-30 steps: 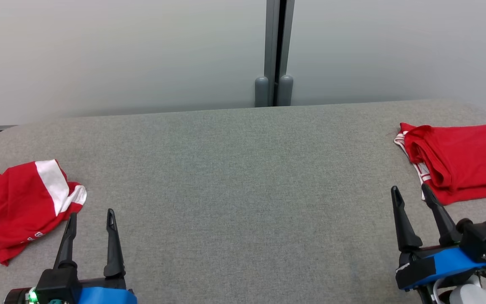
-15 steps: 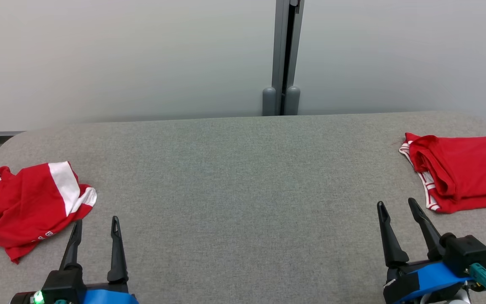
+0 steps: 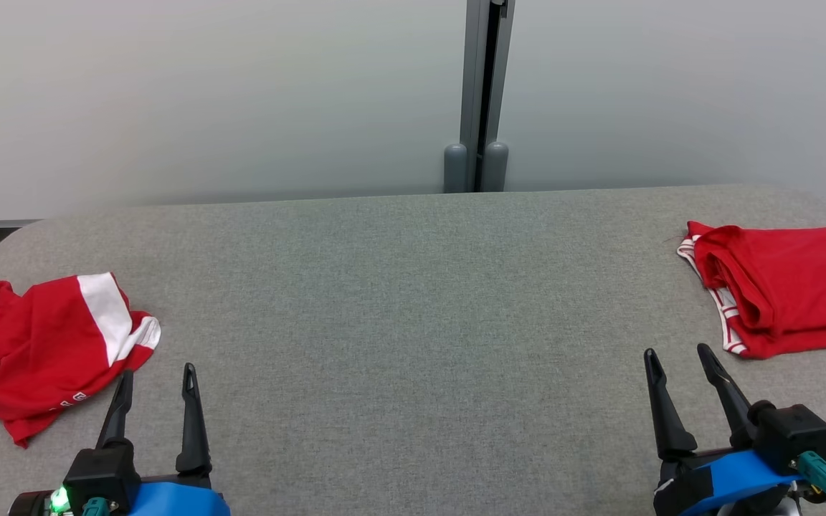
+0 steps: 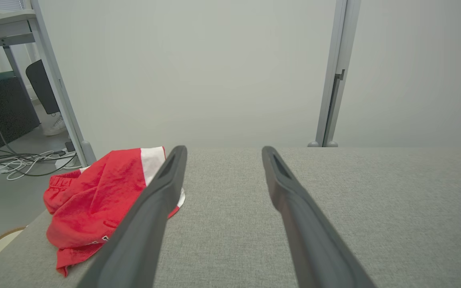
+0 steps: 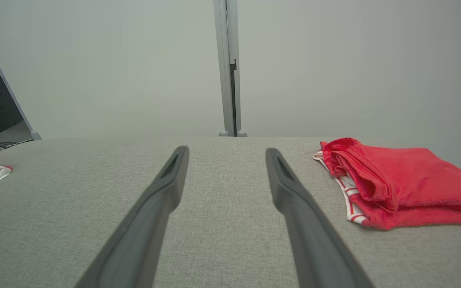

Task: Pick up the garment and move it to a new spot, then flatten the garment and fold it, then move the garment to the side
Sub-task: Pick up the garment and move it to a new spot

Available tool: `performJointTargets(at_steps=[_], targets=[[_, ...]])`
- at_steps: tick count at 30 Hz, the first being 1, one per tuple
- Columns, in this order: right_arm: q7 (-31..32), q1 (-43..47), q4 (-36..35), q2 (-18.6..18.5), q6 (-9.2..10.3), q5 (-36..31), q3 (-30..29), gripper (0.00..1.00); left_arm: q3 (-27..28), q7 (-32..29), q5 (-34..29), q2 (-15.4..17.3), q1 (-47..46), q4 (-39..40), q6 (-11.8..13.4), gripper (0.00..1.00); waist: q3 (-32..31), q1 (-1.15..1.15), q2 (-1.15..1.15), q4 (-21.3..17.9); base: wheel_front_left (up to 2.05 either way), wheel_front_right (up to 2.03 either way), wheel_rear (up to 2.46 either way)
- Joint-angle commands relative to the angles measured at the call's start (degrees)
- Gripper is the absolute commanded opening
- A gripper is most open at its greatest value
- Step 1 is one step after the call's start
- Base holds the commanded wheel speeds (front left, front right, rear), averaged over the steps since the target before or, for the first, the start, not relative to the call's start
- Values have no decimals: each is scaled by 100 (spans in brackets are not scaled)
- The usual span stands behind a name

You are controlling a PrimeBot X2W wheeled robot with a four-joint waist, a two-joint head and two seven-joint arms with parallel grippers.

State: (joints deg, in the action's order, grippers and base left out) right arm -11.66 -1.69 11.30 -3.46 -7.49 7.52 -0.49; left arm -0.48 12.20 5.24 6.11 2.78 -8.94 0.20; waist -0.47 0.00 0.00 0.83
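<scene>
**Handling Note: Crumpled Garment at the Left of the Table**

The crumpled garment [image 3: 47, 344], red with a white panel [image 3: 108, 315], is lying in a loose heap near the left edge of the grey table [image 3: 413, 322]. A second red garment [image 3: 786, 287] is lying folded at the far right, so the heap is judged to be the item awaiting pickup.

The left gripper [image 3: 157, 370] is pointing forward just beside the heap, its fingers fully parted and holding nothing. The right gripper [image 3: 677, 351] is sitting near the folded garment without touching it, likewise parted and holding nothing.

Handling: the fabric is looking thin, light and fully limp, so it is likely to droop and bunch when lifted. The weave may be slick, making a shallow pinch prone to slipping. Take hold on a raised fold, or on the gathered edge at the heap's far left, pinching several layers together. With a single-point lift the remainder is likely to trail, so keep it away from the table edge.
</scene>
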Motion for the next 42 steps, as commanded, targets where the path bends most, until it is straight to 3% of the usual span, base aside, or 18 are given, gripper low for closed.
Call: performJointTargets(at_steps=[1,20,42], targets=[[6,79,-41,22,-1,-55,-18,100,-2,6,20,29,-73,0,42,100,5,0,0,-8,0,0,0],[35,113,11,44,-1,-17,4,100,-7,34,127,96,-117,-91,148,100,23,0,0,185,0,0,0],[-60,0,227,43,-1,-4,192,100,69,15,273,226,-53,-38,285,100,94,0,0,1264,0,0,0]])
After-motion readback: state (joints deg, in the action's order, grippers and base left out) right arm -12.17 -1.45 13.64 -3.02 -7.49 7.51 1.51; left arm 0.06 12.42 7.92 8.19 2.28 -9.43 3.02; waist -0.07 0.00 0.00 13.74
